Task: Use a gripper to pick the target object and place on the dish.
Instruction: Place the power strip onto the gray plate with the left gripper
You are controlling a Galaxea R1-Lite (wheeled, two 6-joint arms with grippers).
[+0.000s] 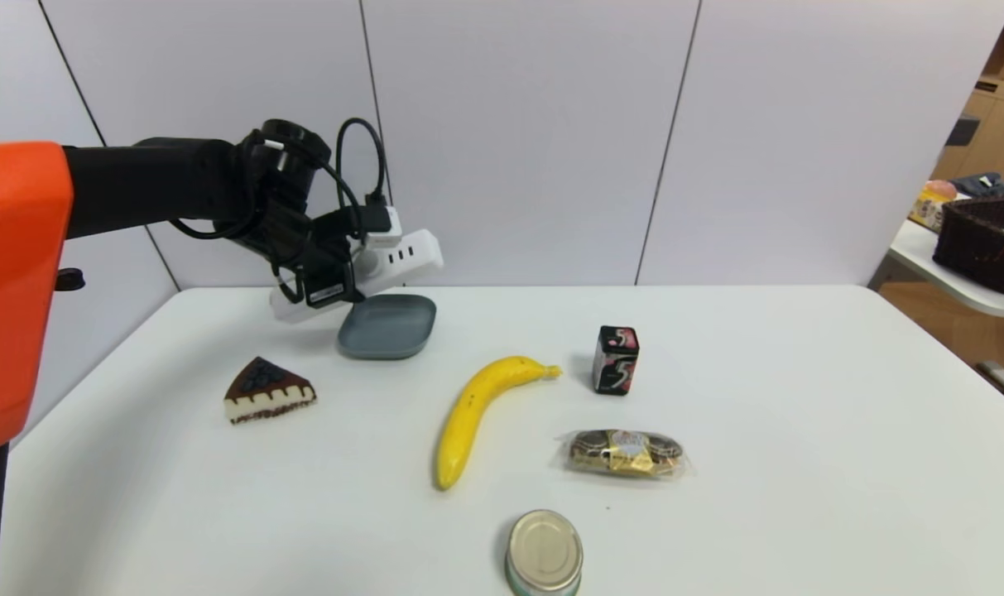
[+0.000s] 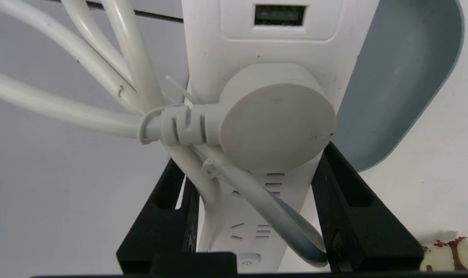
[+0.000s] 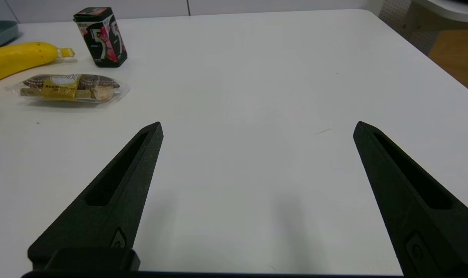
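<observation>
Power strip (image 1: 419, 252) held above grey dish (image 1: 387, 328)

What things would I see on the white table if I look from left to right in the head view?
Chocolate-topped cake slice, grey-blue dish, yellow banana, round tin can, black-and-pink box.
</observation>
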